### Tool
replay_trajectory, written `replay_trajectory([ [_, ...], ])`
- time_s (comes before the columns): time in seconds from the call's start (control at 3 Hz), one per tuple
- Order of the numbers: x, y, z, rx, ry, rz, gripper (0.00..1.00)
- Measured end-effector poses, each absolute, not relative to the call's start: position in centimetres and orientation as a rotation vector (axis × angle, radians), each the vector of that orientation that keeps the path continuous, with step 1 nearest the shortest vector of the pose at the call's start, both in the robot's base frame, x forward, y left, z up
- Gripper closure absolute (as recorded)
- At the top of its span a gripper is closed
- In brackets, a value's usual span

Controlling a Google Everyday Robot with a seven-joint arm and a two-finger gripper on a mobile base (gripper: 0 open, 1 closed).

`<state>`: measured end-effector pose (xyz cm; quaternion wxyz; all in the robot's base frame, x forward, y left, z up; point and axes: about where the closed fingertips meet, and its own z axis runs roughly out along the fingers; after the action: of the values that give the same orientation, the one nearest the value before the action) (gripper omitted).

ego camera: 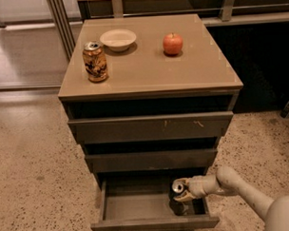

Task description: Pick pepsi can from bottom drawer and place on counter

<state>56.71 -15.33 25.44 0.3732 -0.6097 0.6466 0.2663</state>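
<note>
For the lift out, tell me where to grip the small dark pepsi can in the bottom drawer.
Grip the dark pepsi can across its round side wall, below the silver top, coming from the right: the gripper is beside it there in the open bottom drawer.

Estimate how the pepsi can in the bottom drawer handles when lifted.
The pepsi can is smooth, round metal: probably slick, and apt to roll if it falls sideways. It looks small, so likely light, with walls that may dent under a hard squeeze. The gripper is at it inside the bottom drawer.
</note>
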Motion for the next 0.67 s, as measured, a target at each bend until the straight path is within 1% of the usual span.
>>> replay_trajectory([
  [0.33,56.6,-17.2,33.0,-1.506,1.696,0.585,1.0],
  [0.67,53.9,-16.4,42.7,-1.504,1.797,0.547,1.0],
])
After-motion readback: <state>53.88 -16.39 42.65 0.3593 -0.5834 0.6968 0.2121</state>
